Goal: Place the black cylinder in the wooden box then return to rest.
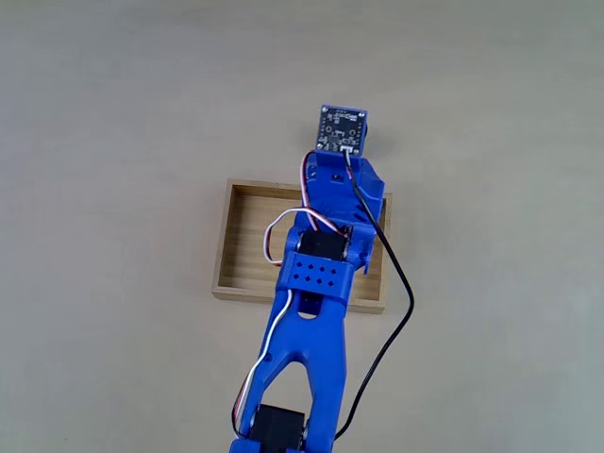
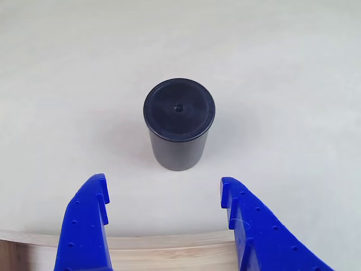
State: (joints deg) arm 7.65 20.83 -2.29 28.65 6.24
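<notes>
Here, in the other view, the box (image 2: 169,245) rim lies nearest, with the gripper (image 2: 163,195) above it, fingers spread wide and holding nothing. Beyond the rim, the black cylinder (image 2: 179,131) stands upright on the table (image 2: 282,68). In the fixed view the arm (image 1: 316,311) covers the box (image 1: 247,241), probably hiding the cylinder.

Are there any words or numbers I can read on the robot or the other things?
Small dark circuit board on the blue arm: pale markings, too small and blurred to read.
Matte black upright cylinder: no writing.
Shallow light wooden box: no writing.
Blue gripper fingers: no writing.
</notes>
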